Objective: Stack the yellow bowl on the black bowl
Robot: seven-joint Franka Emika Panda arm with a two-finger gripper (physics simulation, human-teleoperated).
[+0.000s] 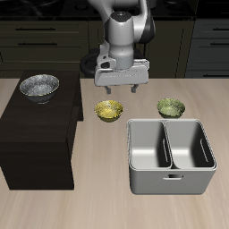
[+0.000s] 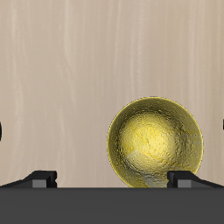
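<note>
The gripper hung with fingers spread and empty above the yellow bowl mid-bench, the black bowl at its ten o'clock on the cabinet; descending squarely over one rim seemed wisest

Three small round bowls are in sight: one glossy, mottled golden-yellow bowl on the pale wooden table, one olive-green bowl on that same table, and one shallow silvery-grey speckled bowl with a dark rim on top of the cabinet. There is one low black box-shaped cabinet and one grey metal bin, which is divided into two compartments. One white robot arm carries one two-finger gripper.
</note>
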